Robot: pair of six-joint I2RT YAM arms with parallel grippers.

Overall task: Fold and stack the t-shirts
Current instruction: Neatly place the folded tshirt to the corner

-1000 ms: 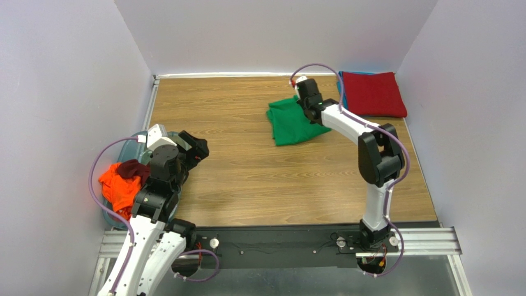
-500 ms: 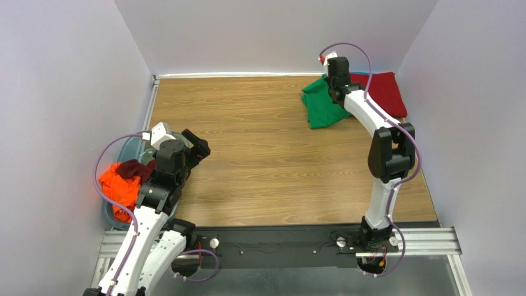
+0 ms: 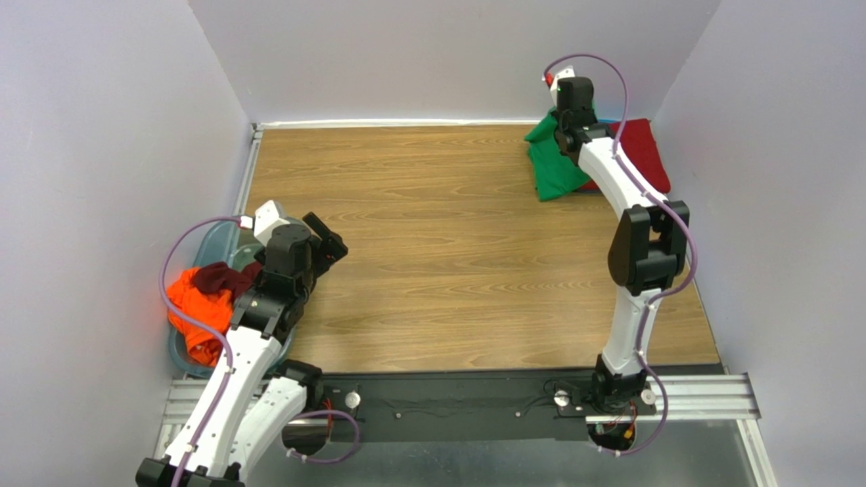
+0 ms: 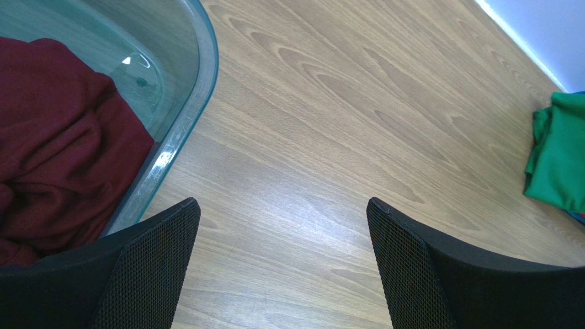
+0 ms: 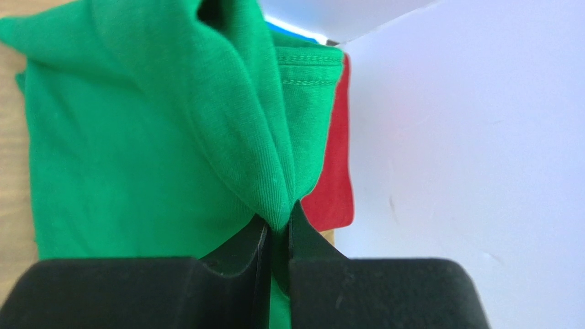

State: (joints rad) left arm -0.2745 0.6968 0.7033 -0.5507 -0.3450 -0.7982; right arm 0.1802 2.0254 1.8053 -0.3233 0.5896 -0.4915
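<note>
My right gripper (image 3: 562,124) is shut on the folded green t-shirt (image 3: 552,162) and holds it at the far right corner, partly over the folded red t-shirt (image 3: 638,152). In the right wrist view the green t-shirt (image 5: 137,144) is pinched between the jaws of the right gripper (image 5: 278,229), with the red t-shirt (image 5: 334,185) beneath and a teal-blue edge (image 5: 292,33) behind. My left gripper (image 3: 323,244) is open and empty over the table near the tub (image 3: 208,249). The dark maroon t-shirt (image 4: 55,151) and the orange t-shirt (image 3: 193,309) lie in the tub.
The translucent bluish tub (image 4: 199,82) stands at the near left. White walls close in the wooden table (image 3: 427,254) on three sides; the right wall (image 5: 480,137) is close to my right gripper. The green t-shirt also shows far off in the left wrist view (image 4: 559,161).
My right gripper has carried the green t-shirt from mid-table to the right and back, onto the red t-shirt's edge. The left arm shifted slightly.
</note>
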